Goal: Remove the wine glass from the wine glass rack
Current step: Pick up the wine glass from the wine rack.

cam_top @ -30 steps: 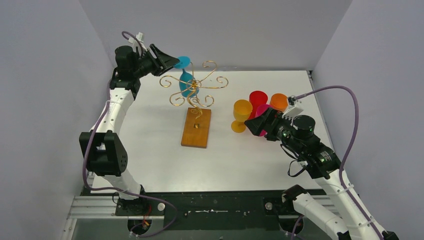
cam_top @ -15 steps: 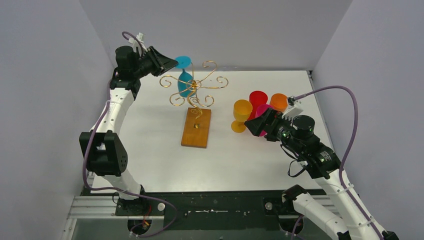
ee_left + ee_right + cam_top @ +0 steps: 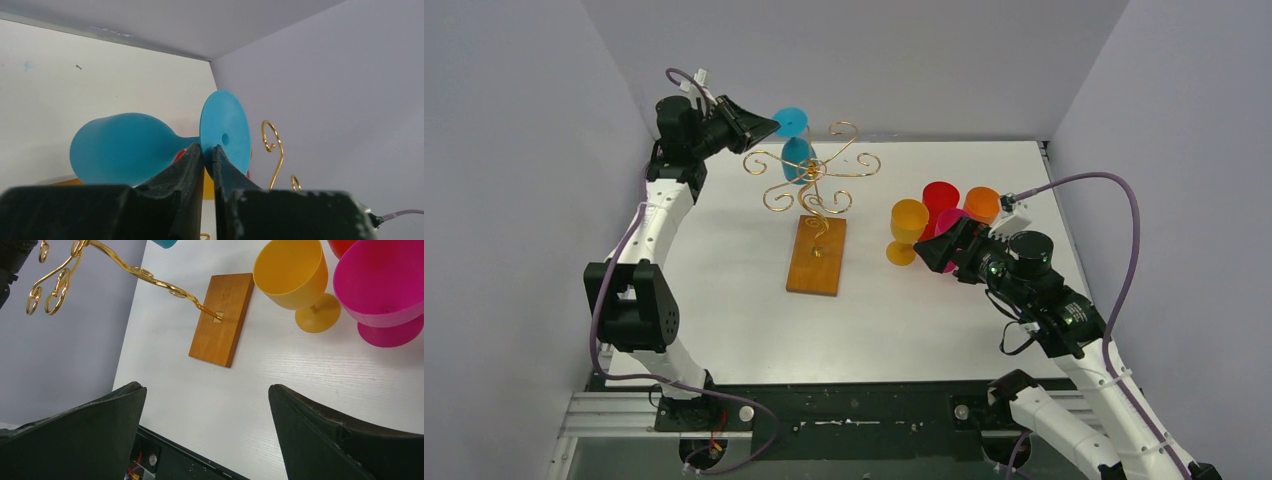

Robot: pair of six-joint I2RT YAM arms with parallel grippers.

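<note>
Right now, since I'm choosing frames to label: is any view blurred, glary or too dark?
Top external: even light, soft shadows, blue plastic wine glass and gold wire rack on its wooden base crisp. Left wrist: glass sharp; left gripper's black fingers soft and dark. Right wrist: no glare, right gripper's fingers soft.

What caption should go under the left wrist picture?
The left claw pinches the blue wine glass by its stem, beside the curls of the gold rack.

Blue plastic wine glass (image 3: 795, 152) hanging inverted in gold wire wine glass rack (image 3: 816, 258)
Its foot is sitting above the scroll arms, bowl dangling among them; the rack is standing upright on its orange-brown wooden base.
</note>
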